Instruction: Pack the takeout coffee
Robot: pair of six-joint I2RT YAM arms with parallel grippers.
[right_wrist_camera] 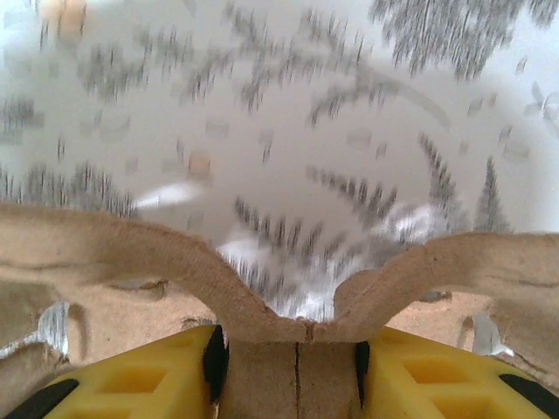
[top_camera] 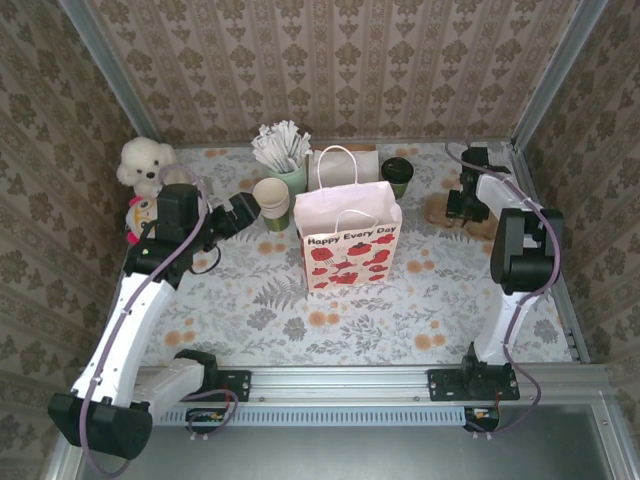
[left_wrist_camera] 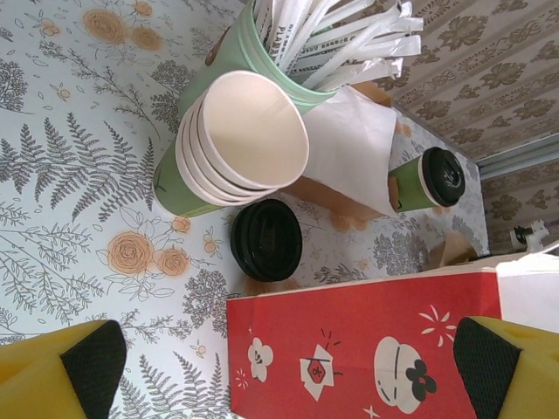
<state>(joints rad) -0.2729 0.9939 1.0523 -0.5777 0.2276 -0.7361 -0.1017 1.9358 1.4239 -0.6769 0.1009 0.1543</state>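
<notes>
The takeout coffee [top_camera: 397, 175], a small green cup with a black lid on it, stands at the back behind the paper bag [top_camera: 348, 245]. The left wrist view has the cup [left_wrist_camera: 428, 179] lying beyond the bag's red side [left_wrist_camera: 367, 345]. Loose black lids [left_wrist_camera: 266, 240] rest on the table next to the bag. My left gripper [top_camera: 245, 212] hovers by the cup stack, open [left_wrist_camera: 288, 367] and holding nothing. My right gripper [top_camera: 462, 205] is at the back right, part open around the middle rib of a brown cardboard cup carrier [right_wrist_camera: 113, 253].
A stack of green cups [top_camera: 270, 197] and a holder of white wrapped sticks [top_camera: 283, 150] stand left of the bag. A brown box with white napkins stands behind it. Two soft toys [top_camera: 143, 160] sit at the far left. The carrier [top_camera: 440, 212] lies near the right wall.
</notes>
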